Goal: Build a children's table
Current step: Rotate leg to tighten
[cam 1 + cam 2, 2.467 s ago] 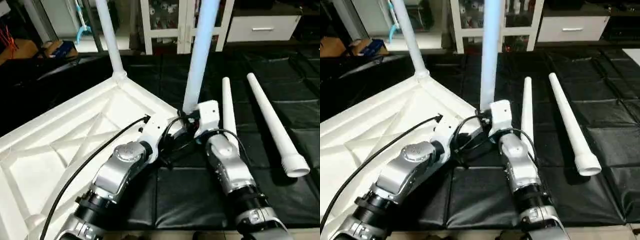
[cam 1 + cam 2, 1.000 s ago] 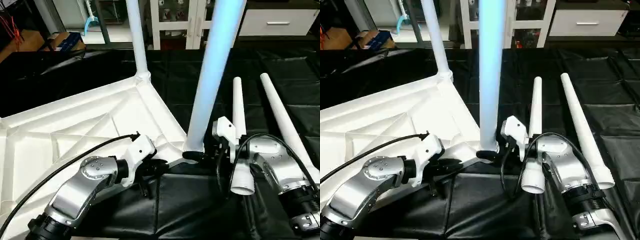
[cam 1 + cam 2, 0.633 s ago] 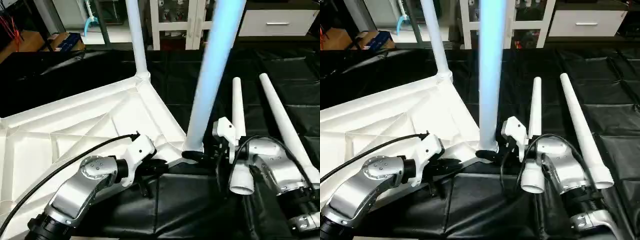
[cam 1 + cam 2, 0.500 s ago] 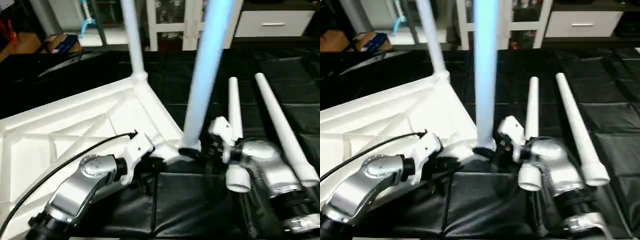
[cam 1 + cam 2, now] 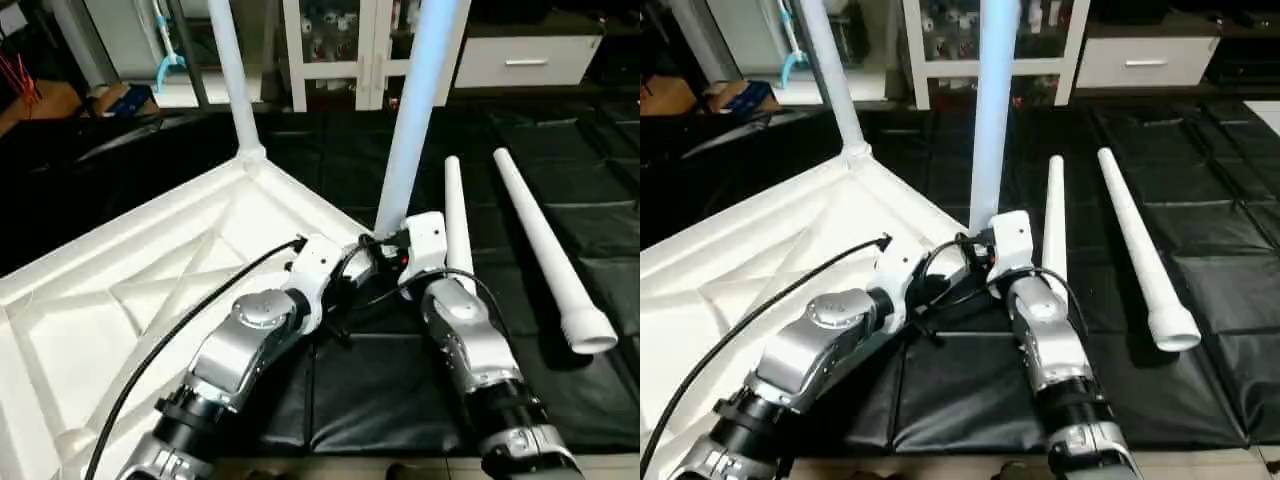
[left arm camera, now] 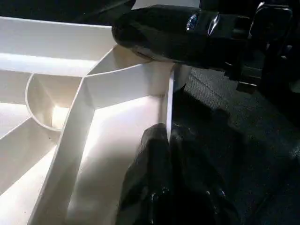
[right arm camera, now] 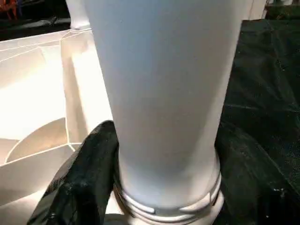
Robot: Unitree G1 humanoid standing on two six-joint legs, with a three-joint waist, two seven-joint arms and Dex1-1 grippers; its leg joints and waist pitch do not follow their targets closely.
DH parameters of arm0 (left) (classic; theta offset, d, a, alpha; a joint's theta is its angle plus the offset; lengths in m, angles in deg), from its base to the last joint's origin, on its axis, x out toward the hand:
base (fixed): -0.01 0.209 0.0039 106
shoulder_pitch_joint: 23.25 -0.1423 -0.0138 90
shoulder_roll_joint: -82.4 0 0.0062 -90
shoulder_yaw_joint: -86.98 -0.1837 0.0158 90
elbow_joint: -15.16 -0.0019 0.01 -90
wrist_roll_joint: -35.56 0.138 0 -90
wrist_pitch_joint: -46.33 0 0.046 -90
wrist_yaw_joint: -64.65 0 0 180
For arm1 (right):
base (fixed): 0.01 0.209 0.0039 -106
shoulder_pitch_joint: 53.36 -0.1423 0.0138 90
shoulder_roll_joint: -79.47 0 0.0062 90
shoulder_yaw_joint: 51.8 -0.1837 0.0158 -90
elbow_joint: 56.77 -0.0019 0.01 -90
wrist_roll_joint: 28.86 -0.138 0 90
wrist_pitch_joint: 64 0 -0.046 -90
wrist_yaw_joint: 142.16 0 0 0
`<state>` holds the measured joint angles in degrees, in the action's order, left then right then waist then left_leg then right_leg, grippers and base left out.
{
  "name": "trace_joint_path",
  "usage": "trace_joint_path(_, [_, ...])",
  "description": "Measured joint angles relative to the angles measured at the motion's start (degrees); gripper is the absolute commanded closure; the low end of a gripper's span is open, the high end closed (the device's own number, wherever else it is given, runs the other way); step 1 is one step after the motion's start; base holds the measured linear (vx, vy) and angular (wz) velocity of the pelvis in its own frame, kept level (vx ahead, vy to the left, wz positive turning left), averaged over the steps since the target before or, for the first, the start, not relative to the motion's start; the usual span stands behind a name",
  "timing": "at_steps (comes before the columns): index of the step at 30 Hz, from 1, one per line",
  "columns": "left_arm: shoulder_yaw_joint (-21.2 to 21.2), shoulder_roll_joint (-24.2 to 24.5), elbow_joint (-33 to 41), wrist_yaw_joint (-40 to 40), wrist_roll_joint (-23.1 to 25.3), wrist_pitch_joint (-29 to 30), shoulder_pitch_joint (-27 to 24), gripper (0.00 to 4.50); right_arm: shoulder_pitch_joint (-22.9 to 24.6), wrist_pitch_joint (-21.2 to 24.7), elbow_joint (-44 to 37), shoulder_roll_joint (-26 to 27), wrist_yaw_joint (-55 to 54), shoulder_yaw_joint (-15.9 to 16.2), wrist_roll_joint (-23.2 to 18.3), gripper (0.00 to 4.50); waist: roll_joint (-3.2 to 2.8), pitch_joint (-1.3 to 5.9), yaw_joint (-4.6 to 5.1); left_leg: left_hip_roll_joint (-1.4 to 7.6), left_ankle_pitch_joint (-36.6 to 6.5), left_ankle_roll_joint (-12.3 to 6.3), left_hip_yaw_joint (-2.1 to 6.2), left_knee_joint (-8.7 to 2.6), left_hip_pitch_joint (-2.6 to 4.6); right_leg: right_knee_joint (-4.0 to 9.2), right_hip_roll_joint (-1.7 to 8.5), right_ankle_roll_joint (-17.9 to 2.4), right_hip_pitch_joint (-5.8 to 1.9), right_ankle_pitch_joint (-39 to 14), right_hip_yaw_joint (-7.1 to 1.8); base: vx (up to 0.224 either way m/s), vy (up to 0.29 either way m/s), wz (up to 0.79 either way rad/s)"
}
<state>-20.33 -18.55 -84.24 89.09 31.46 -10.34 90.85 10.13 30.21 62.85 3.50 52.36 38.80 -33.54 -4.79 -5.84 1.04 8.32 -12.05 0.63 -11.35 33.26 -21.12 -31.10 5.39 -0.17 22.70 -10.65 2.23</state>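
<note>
One tabletop (image 5: 130, 300) lies upside down on the black mat (image 5: 600, 220), its ribbed underside up, taking up the left of my view. I count four legs. Two stand upright in corner sockets: the far leg (image 5: 228, 70) at the back corner, the near leg (image 5: 408, 130) at the corner closest to my wrists. Two loose legs lie flat on the mat to the right, side by side but apart: the inner leg (image 5: 457, 225) and the outer leg (image 5: 540, 240), wide ends toward me.

I have two pincers, both at the near corner. My right pincer (image 7: 159, 178) grasps the near leg's base, one black finger on each side. My left pincer (image 6: 169, 154) is clenched thin on the tabletop's edge wall beside that socket.
</note>
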Motion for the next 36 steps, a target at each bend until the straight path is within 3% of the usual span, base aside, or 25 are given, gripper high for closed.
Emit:
trace_joint_path(3, [-0.1, -0.2, 0.2, 0.0, 0.0, 0.1, 0.0, 4.50, 0.8, -0.2, -1.0, 0.1, 1.4, -1.1, -0.5, 1.84, 0.01, 0.00, -0.15, -0.04, 0.0, -0.02, -0.06, -0.11, -0.18, 0.16, 0.02, 0.0, 0.01, 0.0, -0.06, 0.000, 0.000, 0.00])
trace_joint_path(4, [-0.4, -0.2, 0.4, 0.1, 0.0, 0.1, 0.0, 4.50, 1.6, -0.6, -2.0, 0.0, 2.2, -1.7, -1.0, 1.49, 0.01, 0.00, -0.35, -0.03, 0.0, -0.03, -0.14, -0.14, -0.26, 0.13, 0.02, -0.1, 0.02, 0.0, -0.14, 0.000, 0.000, 0.00])
trace_joint_path(7, [-0.5, 0.3, 1.0, 0.3, 0.0, 0.0, -0.1, 4.50, 2.4, -1.1, -3.0, -0.3, 4.2, -2.1, -3.2, 1.14, -0.02, 0.01, -0.53, -0.02, 0.1, -0.07, -0.22, -0.19, -0.32, -0.05, 0.04, -0.5, -0.07, 0.3, -0.16, 0.000, 0.000, 0.00])
trace_joint_path(10, [0.2, 5.3, 3.8, 2.8, 0.3, -0.8, -1.4, 4.50, 4.2, 0.8, -8.8, -1.6, 14.0, -0.3, -8.4, 1.01, -0.03, -0.02, 0.31, 0.03, 0.2, -0.18, -0.14, -0.17, -0.65, -0.20, 0.03, -0.6, 0.41, 1.1, 0.00, 0.000, 0.000, 0.00])
trace_joint_path(13, [0.0, 10.0, 8.3, 7.4, -0.5, -0.6, -4.2, 4.50, 3.8, 4.2, -12.4, -6.2, 23.2, 0.8, -11.8, 0.71, -0.06, 0.00, 0.21, 0.15, 0.3, -0.04, 0.29, -0.08, -0.72, -0.25, -0.04, -0.4, 0.49, 1.6, 0.44, 0.000, -0.007, -0.07])
trace_joint_path(17, [-0.9, 12.7, 11.7, 11.6, -1.5, 0.0, -6.1, 4.50, 3.2, 4.6, -13.6, -10.2, 29.8, 2.2, -12.6, 0.71, -0.18, 0.08, -0.44, 0.38, 0.4, 0.26, -0.06, -0.13, -0.30, -1.05, -0.08, -0.5, 0.59, 1.6, 0.23, 0.085, -0.033, 0.10])
trace_joint_path(25, [-1.8, 21.1, 19.3, 20.8, -5.7, 0.6, -10.2, 4.50, 3.1, 3.7, -13.1, -22.5, 46.6, 5.1, -11.2, 0.71, -0.21, 0.11, -1.73, 0.55, 0.4, -0.27, -0.09, -0.19, -0.47, -1.23, -0.15, -0.6, 0.74, 0.8, 0.40, 0.033, -0.006, 0.00])
trace_joint_path(36, [-2.9, 23.6, 21.7, 24.1, -6.5, 2.6, -11.4, 4.50, 1.9, 2.6, -11.1, -24.0, 53.4, 7.4, -10.7, 0.71, -0.07, 0.01, -1.35, 0.56, 0.2, 0.12, -0.19, 0.51, -0.25, -1.91, -0.09, -0.7, 0.59, 0.8, 0.06, 0.000, 0.000, 0.00])
